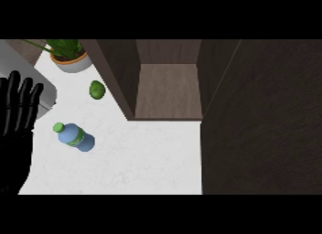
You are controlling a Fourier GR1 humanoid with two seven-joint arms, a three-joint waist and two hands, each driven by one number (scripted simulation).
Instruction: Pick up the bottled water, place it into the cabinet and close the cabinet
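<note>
White counter (143,157), one bottled water (77,137), one avocado (97,89), one plant (69,55), one cabinet (168,93)

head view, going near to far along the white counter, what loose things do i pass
bottled water -> small green fruit -> potted plant. The left hand, resting open at the left edge, spans much of that stretch, so it is left out.

A white, faintly veined stone counter (143,164) fills the middle. On it stands an open dark brown wooden cabinet (167,91). A broad dark wooden panel (271,119) covers the right.
</note>
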